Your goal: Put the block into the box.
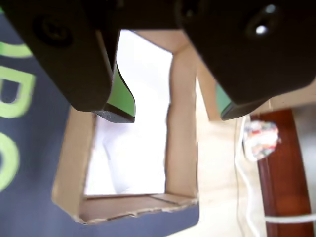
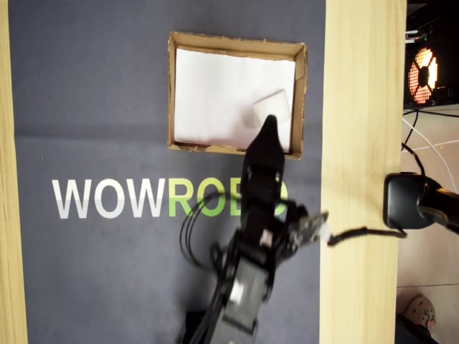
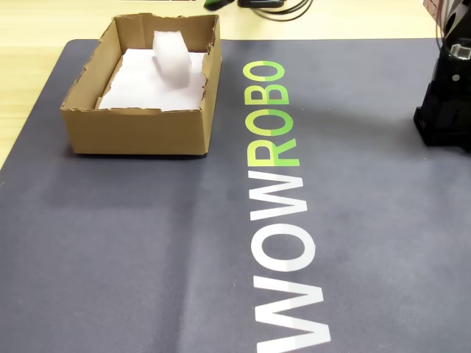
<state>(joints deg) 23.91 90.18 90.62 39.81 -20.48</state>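
The box (image 2: pixel 173 93) is a shallow brown cardboard tray with torn rims and a white sheet on its bottom, at the far end of the grey mat. The block (image 2: pixel 272 106), a small white foam chunk, lies inside it near the right wall in the overhead view, and stands out clearly in the fixed view (image 3: pixel 171 55). In the wrist view it is only a faint white shape (image 1: pixel 112 165) on the sheet. My gripper (image 1: pixel 176 114) hangs open and empty above the box (image 1: pixel 180 123). In the overhead view my gripper (image 2: pixel 268 126) points over the box's near rim, right beside the block.
The grey mat with WOWROBO lettering (image 2: pixel 143 198) covers the table. Bare wood (image 2: pixel 362 143) runs along its right side. A black device (image 2: pixel 410 202) with cables sits beyond the wood. The arm's black base (image 3: pixel 445 103) stands at the fixed view's right edge.
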